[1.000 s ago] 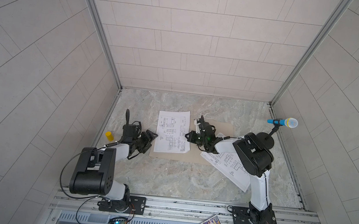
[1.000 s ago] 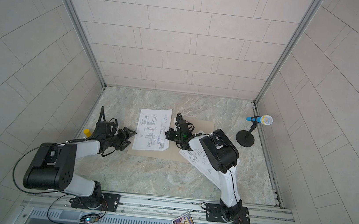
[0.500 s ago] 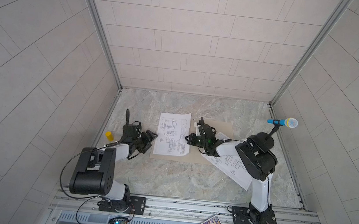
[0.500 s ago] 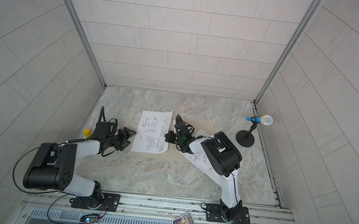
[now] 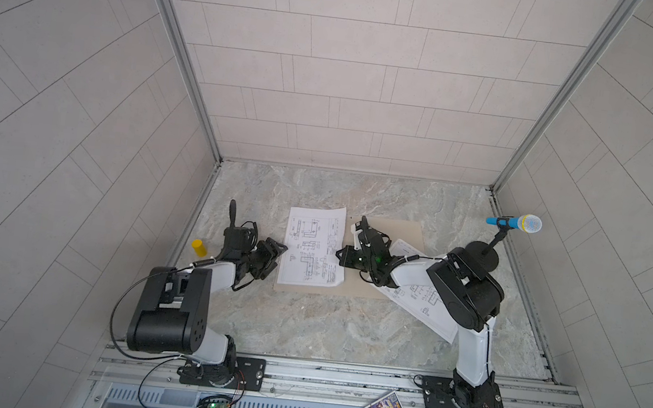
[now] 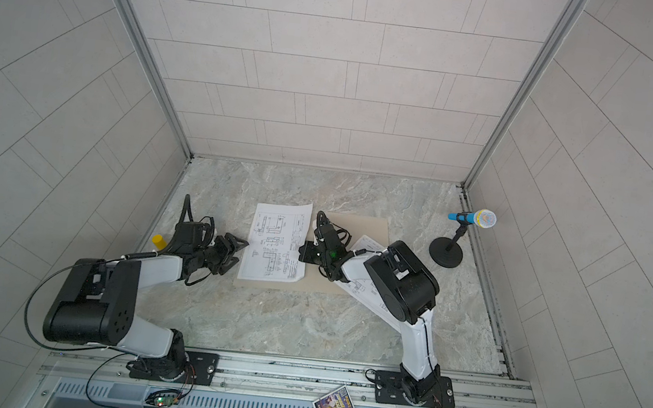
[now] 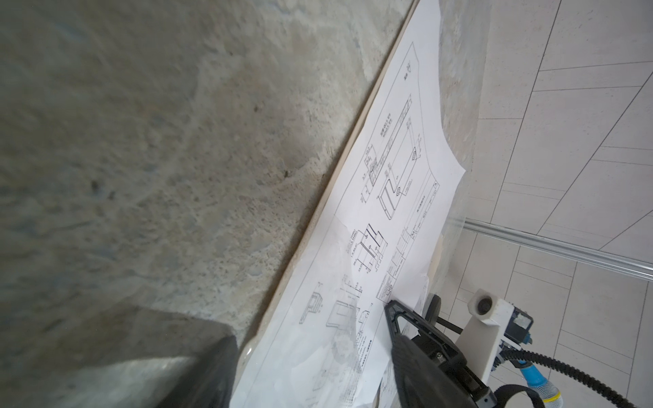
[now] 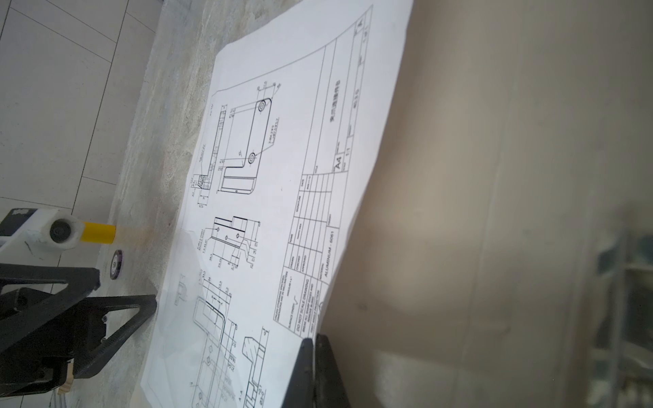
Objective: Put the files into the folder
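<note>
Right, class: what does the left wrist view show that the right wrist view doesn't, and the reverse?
Only the left wrist view: the blue microphone and the right gripper seen from outside. Only the right wrist view: the yellow cylinder and the left gripper, jaws open. Both: the printed sheet, the tan folder under it and the marble tabletop.

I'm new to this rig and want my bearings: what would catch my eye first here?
A white printed sheet of line drawings, lying on a tan folder in the middle of the table, stands out first. It is flanked by the left end effector, open, and the right end effector, shut at its edge. A blue microphone on a stand sits by the right wall.
</note>
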Robot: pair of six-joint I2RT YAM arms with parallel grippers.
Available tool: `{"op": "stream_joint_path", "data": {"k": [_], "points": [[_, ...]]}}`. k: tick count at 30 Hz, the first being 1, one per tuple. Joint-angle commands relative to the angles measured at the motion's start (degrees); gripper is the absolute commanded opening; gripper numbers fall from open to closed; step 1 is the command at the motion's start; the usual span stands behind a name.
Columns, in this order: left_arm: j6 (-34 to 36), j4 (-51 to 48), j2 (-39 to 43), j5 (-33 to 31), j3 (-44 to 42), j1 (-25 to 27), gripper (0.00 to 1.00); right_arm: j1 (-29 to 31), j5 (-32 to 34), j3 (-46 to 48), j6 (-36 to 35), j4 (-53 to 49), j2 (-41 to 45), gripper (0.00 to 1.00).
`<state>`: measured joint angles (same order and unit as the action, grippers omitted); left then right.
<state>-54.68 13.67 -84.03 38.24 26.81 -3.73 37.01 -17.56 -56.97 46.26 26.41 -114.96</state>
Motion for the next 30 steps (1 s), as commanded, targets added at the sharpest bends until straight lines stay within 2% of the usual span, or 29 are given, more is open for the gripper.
{"op": "stream_joint_path", "data": {"k": [1,8,22,30], "points": [[-0.02,-3.04,-1.66,-0.69,-1.51,0.16,0.72,0.34,1.31,-0.26,-1.7,-2.97,1.74,0.0],[0.0,-2.95,-2.09,-0.73,-1.31,0.19,0.72,0.46,-0.1,-0.47,-5.3,-4.99,2.83,0.0],[-0.51,-1.47,-2.87,-0.21,-1.23,0.13,0.71,1.83,-0.19,-0.42,-4.74,-4.62,1.98,0.0],[-1.21,0.38,-4.36,0.61,-0.71,0.28,0.67,2.03,-0.87,-1.09,-5.58,-6.52,2.1,0.0]]}}
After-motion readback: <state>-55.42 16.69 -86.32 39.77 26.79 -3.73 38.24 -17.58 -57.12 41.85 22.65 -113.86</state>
